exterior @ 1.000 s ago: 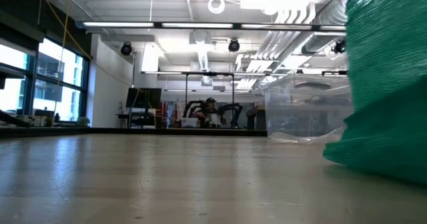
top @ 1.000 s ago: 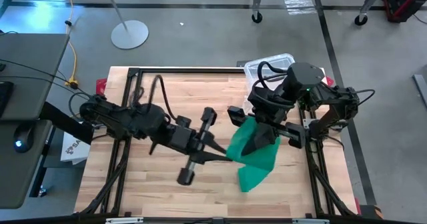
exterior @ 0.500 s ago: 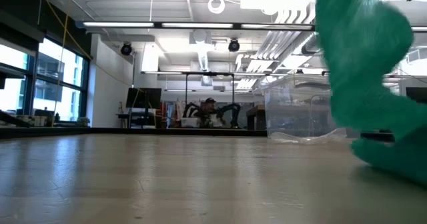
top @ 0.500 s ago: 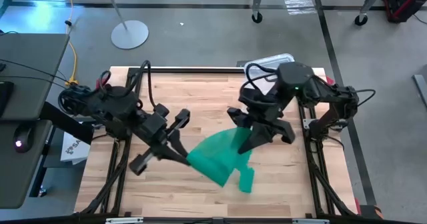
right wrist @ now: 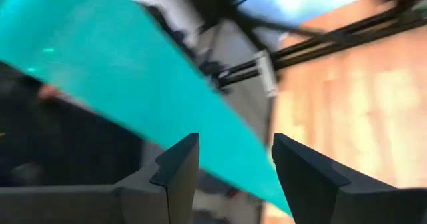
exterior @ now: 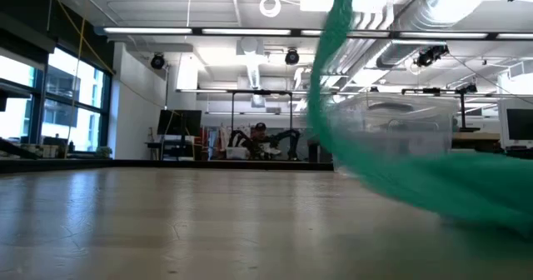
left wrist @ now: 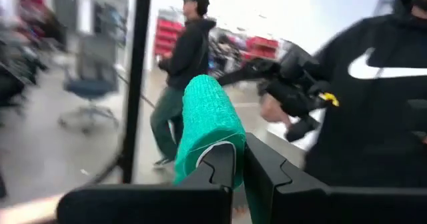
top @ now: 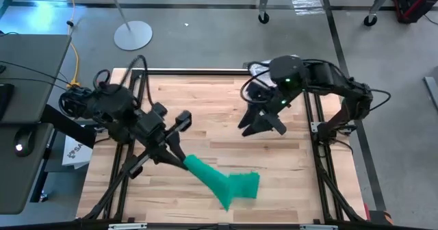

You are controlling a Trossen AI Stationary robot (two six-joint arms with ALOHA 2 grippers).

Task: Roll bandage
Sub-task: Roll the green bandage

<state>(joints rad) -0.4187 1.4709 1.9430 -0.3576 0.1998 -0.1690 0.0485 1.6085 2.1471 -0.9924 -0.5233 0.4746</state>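
Note:
The green bandage (top: 222, 181) runs as a strip from my left gripper (top: 181, 160) down to the right. Its lower end (top: 245, 185) lies bunched on the wooden table near the front edge. In the low view the bandage (exterior: 391, 167) slants down from high up. My left gripper (left wrist: 239, 163) is shut on the bandage's upper end. My right gripper (top: 259, 124) hovers open above the table's right half, farther back than the bandage and clear of it. In its wrist view the fingers of my right gripper (right wrist: 233, 159) stand apart, with the green strip (right wrist: 120, 71) beyond them. My left gripper pinches the bandage's upper end (left wrist: 207, 127) between its two shut fingers, and the cloth bulges up past the fingertips. The fingers come about level from the table's left. The strip hangs slanting below them, in a curve, and its other end rests on the table.
A clear plastic box (top: 263, 68) stands at the far right of the table behind my right arm, and the low view shows the same clear plastic box (exterior: 391, 138). People stand in the room beyond the table (left wrist: 373, 84). Bare wood lies at the table's middle and far left.
My right gripper has opened, let go of the bandage and drawn toward the far edge. My left gripper has pulled the bandage's end toward the table's left. The bunched cloth has dropped from the right gripper and spread into a slanting strip, its free end on the table.

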